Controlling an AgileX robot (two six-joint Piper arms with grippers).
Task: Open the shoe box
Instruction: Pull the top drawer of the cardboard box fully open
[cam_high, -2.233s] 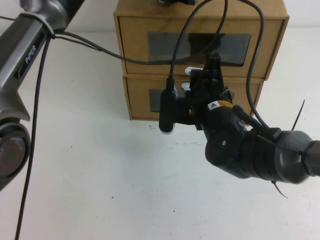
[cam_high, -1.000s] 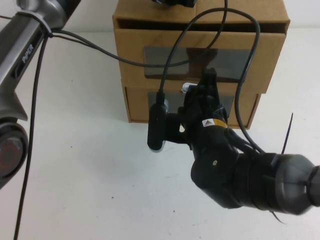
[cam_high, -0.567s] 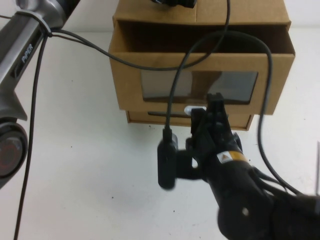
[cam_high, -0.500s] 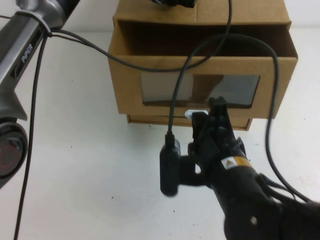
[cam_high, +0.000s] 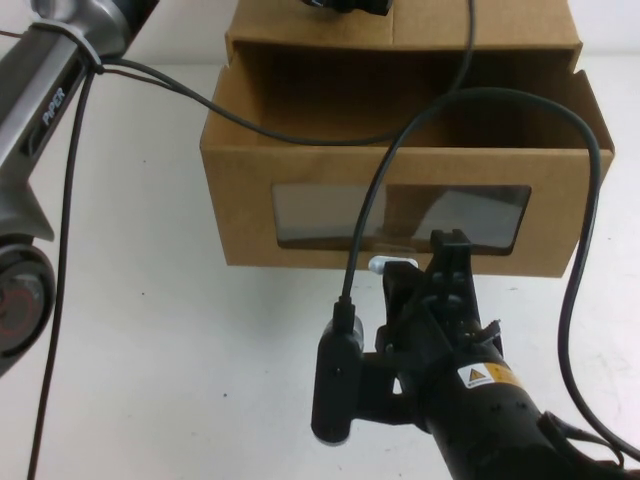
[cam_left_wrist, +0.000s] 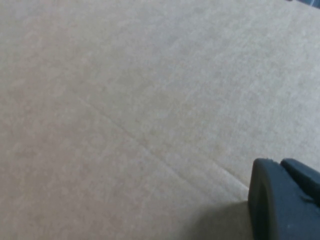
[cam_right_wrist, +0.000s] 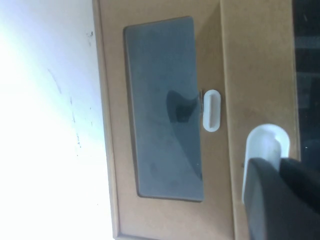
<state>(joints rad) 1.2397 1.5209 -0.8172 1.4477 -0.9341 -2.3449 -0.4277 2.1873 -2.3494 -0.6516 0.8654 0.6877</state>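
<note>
on the white table (cam_high: 150, 350) the shoe box (cam_high: 480, 25) stands at the far side, its windowed drawer (cam_high: 240, 180) far out toward the robot. the right gripper (cam_high: 422, 268) is clenched on the drawer's small white handle (cam_high: 388, 264). the left gripper (cam_high: 345, 5) sits atop the box.

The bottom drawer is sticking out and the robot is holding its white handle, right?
No, it is the top drawer sticking out, as the high view shows. The right end effector holds its white handle; the left end effector is over the box top.
</note>
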